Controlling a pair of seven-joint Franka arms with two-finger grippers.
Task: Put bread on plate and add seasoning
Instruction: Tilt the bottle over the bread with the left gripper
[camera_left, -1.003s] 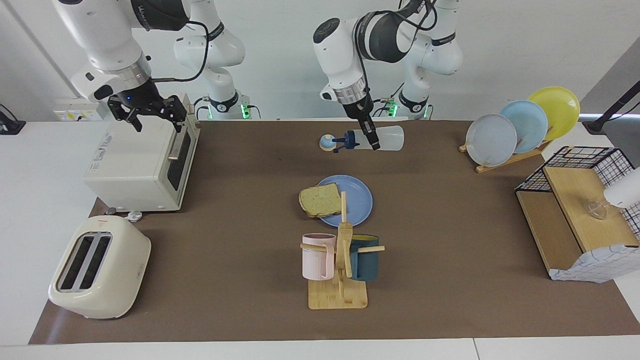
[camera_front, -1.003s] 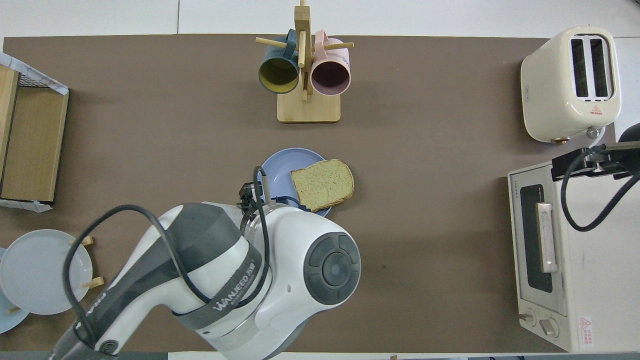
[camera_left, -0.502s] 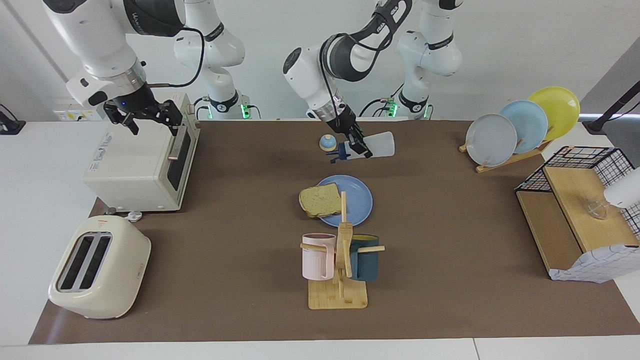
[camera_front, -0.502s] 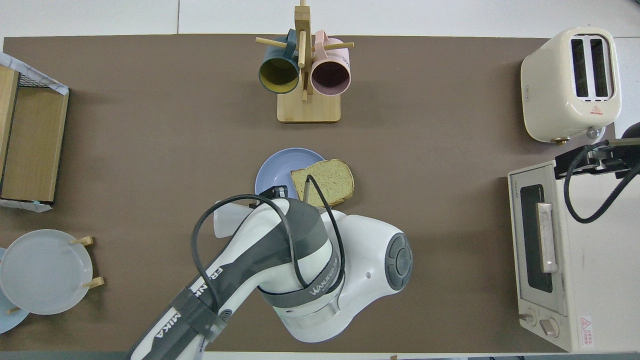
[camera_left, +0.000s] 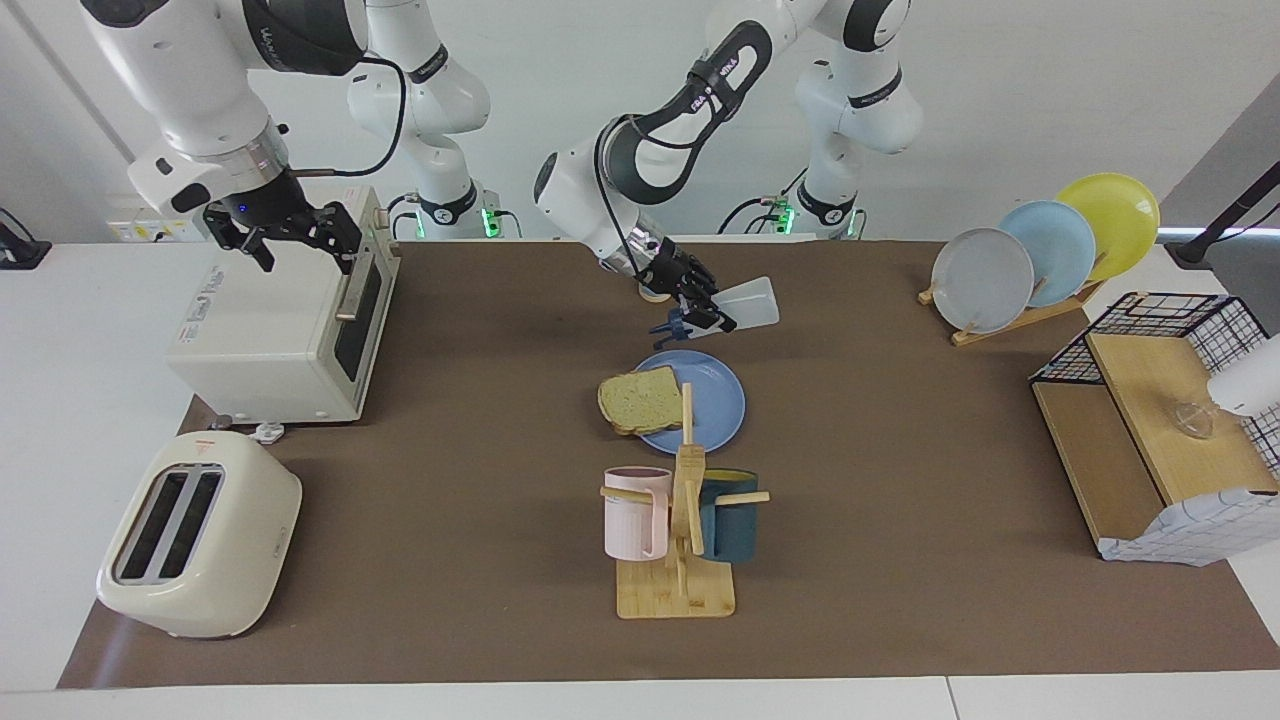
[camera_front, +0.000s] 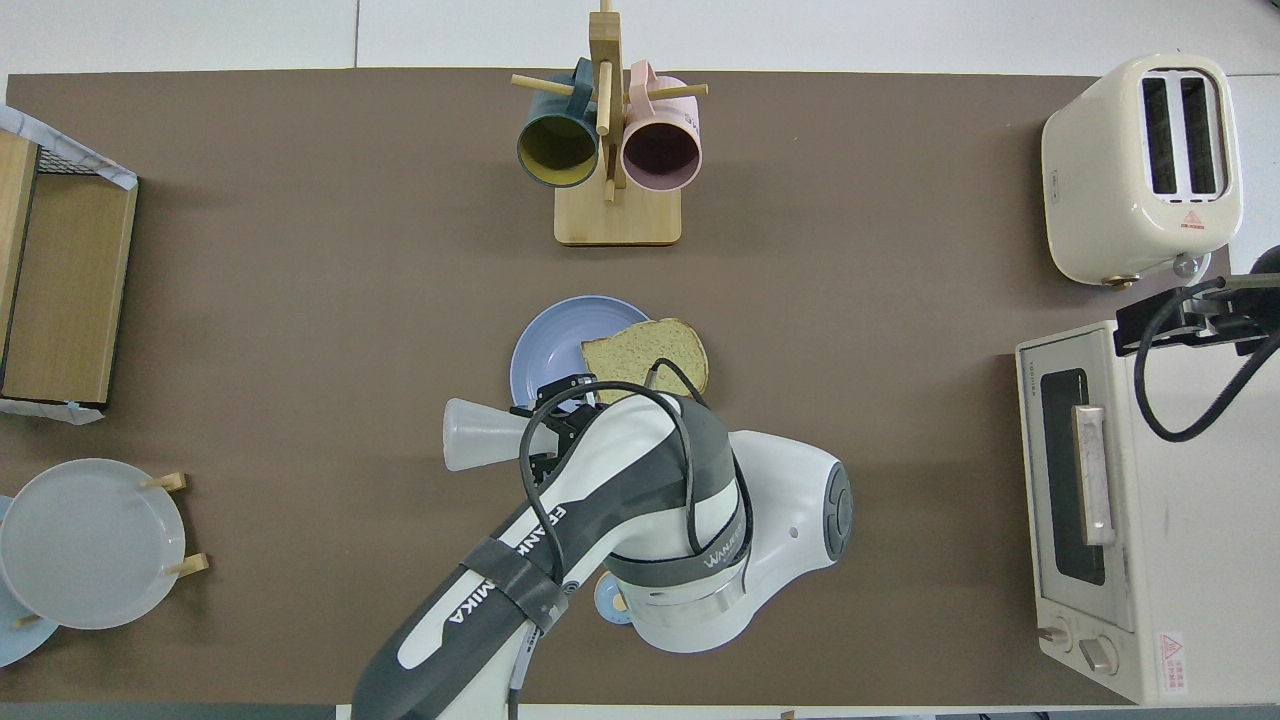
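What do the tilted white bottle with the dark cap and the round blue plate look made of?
The seasoning bottle: probably translucent plastic, since its body looks milky and faintly see-through. The blue plate: likely matte plastic or melamine, with an even, dull colour and no glaze shine; ceramic can't be ruled out.

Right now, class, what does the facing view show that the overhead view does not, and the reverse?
Only the facing view shows the yellow plate in the rack. Only the overhead view shows into the mugs. Both show the left gripper shut on the seasoning bottle, tilted cap-down over the blue plate, with the bread overhanging its rim.
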